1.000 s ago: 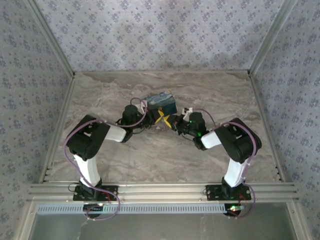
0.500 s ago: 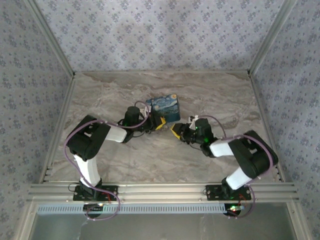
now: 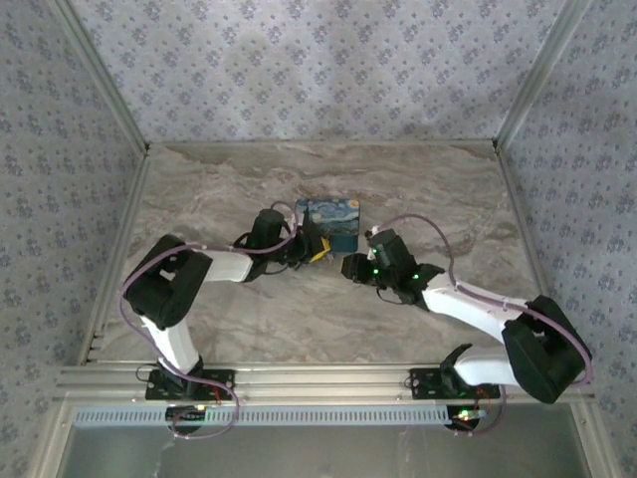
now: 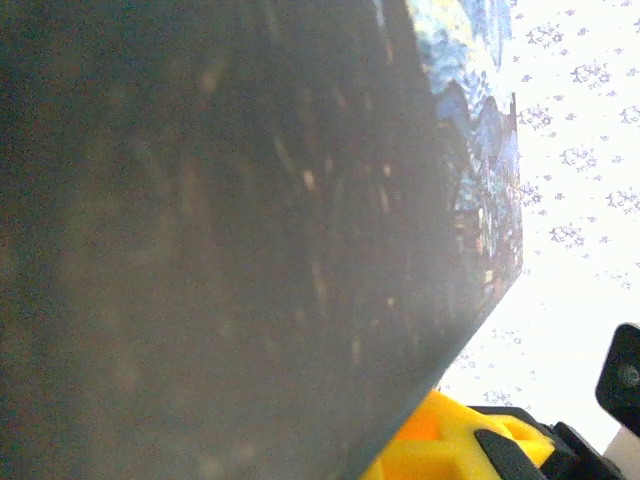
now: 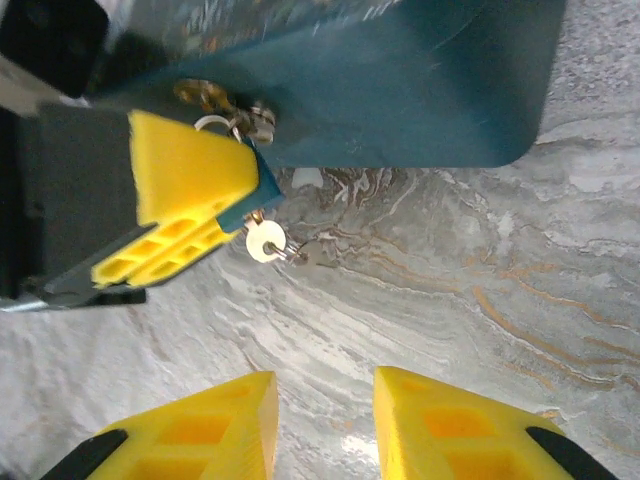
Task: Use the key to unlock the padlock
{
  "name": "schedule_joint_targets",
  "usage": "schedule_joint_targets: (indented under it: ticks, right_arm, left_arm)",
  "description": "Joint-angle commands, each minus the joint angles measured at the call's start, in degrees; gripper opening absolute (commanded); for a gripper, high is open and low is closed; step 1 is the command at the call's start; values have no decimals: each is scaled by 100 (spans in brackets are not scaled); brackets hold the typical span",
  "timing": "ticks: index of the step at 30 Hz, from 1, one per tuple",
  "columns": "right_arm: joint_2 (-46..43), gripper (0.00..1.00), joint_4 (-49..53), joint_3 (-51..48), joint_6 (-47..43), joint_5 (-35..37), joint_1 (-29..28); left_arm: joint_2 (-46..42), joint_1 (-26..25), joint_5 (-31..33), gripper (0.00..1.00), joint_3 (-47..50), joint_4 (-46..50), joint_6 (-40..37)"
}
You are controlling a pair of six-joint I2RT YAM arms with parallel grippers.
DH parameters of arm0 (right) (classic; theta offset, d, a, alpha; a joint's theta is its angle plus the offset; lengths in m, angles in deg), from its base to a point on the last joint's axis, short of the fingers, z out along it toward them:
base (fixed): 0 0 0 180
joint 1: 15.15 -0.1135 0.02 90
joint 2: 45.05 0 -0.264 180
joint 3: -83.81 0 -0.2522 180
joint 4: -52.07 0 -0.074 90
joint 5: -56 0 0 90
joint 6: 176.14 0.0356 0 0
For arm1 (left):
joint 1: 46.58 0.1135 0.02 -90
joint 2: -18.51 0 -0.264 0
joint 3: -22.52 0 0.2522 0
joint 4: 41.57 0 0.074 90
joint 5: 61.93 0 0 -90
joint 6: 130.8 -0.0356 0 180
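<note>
My left gripper [image 3: 315, 247] is shut at the near edge of a dark blue case with a starry print [image 3: 331, 221]. In the right wrist view its yellow finger [image 5: 185, 200] covers the small padlock, of which a brass part and silver shackle [image 5: 238, 118] show against the case [image 5: 400, 80]. A silver key [image 5: 265, 240] sticks out below that finger, with a small ring hanging from it. My right gripper [image 5: 322, 420] is open, a short way in front of the key, touching nothing. The left wrist view shows the case's dark side [image 4: 220, 230].
The marble tabletop [image 3: 249, 179] is fenced by aluminium rails and patterned fabric walls. The two arms meet near the table's middle, the right gripper [image 3: 352, 267] just right of the left one. Bare marble [image 5: 450, 300] lies under the right fingers.
The right gripper has let go and drawn back from the lock, its arm swinging out to the right. The left gripper and the case have shifted slightly toward the near side, and the case has turned level.
</note>
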Motion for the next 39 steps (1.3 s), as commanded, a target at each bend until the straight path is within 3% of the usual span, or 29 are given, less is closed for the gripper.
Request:
schedule_joint_targets:
  ticks: [1,11,25,39]
  right_arm:
    - [180,33,616,383,-659,721,-216]
    - [860,39,873,1159,-1588,1521,-613]
    - [1723,42,939,1821,-2230,1717,-806]
    - [2050,34,1072,2089,-2530,1878,-849]
  left_arm:
    - [-305,-31,72,0,-257,411,-236]
    - [-297,-83,85,0,-308,485,-174]
    - [-270,-81,-1,0,-380,466,-125]
    - [-262,-52,-91,0,-459,444,-101]
